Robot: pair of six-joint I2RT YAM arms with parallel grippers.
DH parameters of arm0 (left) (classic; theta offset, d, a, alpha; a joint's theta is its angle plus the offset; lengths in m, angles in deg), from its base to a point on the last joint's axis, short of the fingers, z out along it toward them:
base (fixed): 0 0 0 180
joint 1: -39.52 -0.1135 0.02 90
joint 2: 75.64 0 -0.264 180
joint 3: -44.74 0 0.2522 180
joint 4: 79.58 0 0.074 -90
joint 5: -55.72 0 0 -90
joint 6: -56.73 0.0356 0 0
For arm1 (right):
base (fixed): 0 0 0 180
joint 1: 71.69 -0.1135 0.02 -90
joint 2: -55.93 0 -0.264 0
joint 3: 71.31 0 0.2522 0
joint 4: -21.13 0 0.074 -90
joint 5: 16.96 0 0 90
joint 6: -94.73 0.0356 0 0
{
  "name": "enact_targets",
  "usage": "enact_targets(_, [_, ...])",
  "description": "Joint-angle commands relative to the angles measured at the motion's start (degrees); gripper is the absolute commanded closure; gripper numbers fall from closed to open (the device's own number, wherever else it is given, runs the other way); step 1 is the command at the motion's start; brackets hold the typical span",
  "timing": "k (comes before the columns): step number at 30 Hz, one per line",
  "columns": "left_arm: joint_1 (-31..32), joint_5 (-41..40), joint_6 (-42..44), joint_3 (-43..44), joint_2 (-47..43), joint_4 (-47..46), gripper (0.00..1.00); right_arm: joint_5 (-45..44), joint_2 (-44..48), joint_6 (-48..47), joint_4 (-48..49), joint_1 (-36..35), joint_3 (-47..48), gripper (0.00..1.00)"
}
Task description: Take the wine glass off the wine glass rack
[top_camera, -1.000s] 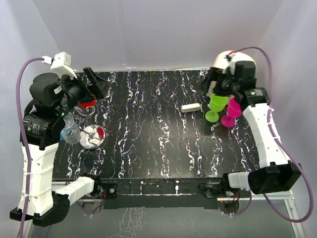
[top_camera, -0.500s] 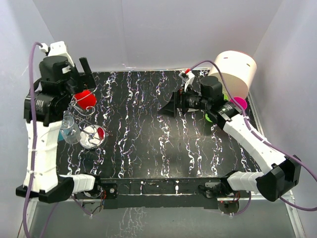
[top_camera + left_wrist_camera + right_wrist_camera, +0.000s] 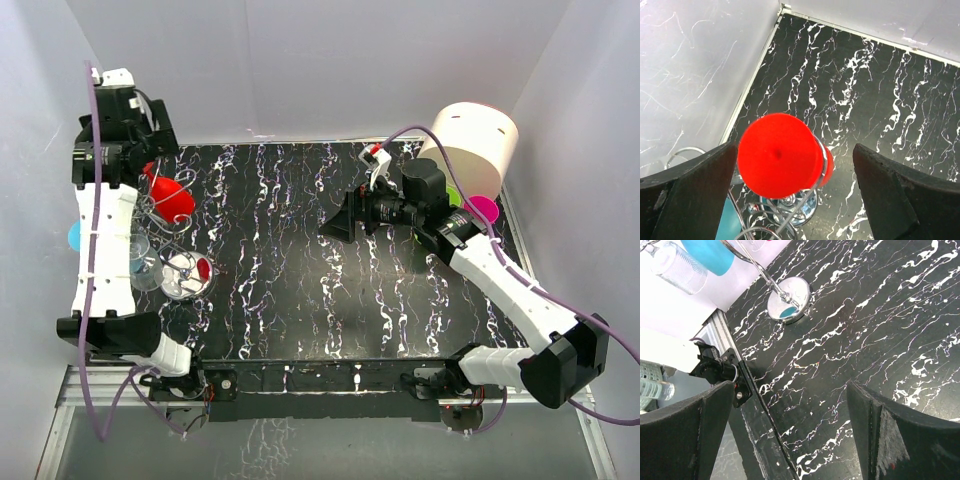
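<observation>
Your left gripper (image 3: 795,147) hangs wide open and empty directly above the wine glass rack (image 3: 795,212), which carries the red wine glass (image 3: 777,155). Lower straight, centre on its stem, close gently.

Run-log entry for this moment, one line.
left gripper: open, above red wine glass | red wine glass: on wine glass rack, ungrasped | right gripper: open, empty
</observation>
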Motion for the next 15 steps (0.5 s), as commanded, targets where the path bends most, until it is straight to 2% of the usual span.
enact_targets(1, [-5.82, 9.77, -0.85, 2.29, -0.63, -2.9, 0.01, -0.93, 0.57, -1.31, 2.89, 0.03, 0.3, 0.07])
enact_targets(9, [-10.83, 14.73, -3.01, -0.83, -1.96, -3.76, 0.01, -0.65, 0.07, -1.26, 2.99, 0.05, -0.05, 0.06])
enact_targets(15, [-15.23, 21.36, -6.06, -4.24, -3.2, -4.77, 0.01, -0.63, 0.3, -1.25, 3.1, 0.03, -0.64, 0.06])
